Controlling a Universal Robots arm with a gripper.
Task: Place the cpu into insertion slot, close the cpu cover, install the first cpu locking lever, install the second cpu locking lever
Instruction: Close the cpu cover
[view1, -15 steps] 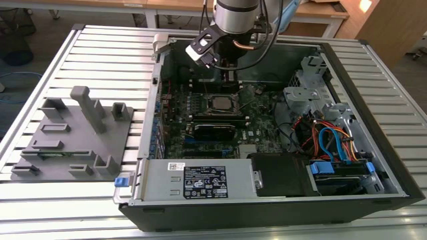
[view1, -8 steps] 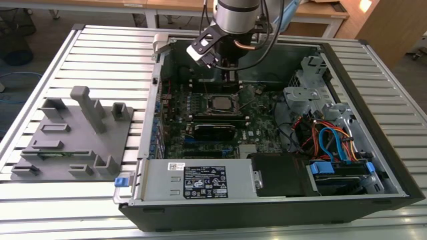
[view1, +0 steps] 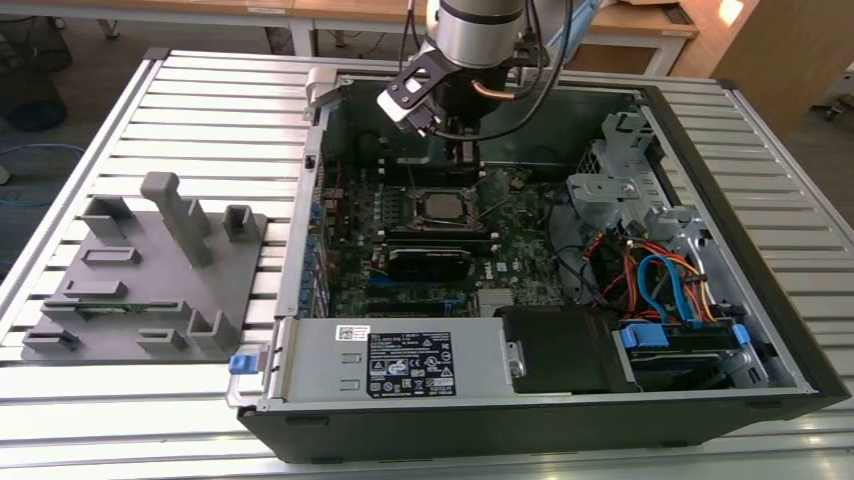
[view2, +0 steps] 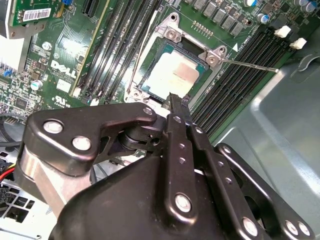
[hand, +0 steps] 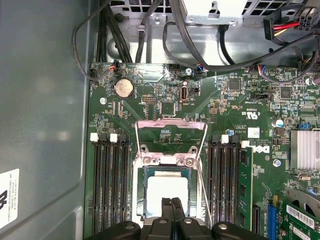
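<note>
The hand (hand: 173, 201), fingers (hand: 167, 207) pressed together and holding nothing, pointed down over the cpu (hand: 167, 187), which lay seated in the insertion slot (hand: 140, 200). Beyond it the cpu cover (hand: 171, 124) stood swung open; in the exterior view the arm (view1: 474, 30) reached in from 12 o'clock.

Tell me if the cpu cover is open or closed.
Open: the cpu cover is flipped back off the insertion slot, leaving the cpu bare.

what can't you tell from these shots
- First wrist view: near edge of the cpu, hidden by the gripper.
- Second wrist view: whether the gripper touches the cpu; its tip overlaps the rim of the insertion slot.
- Exterior view: tip of the gripper, lost in shadow under the arm.
</note>
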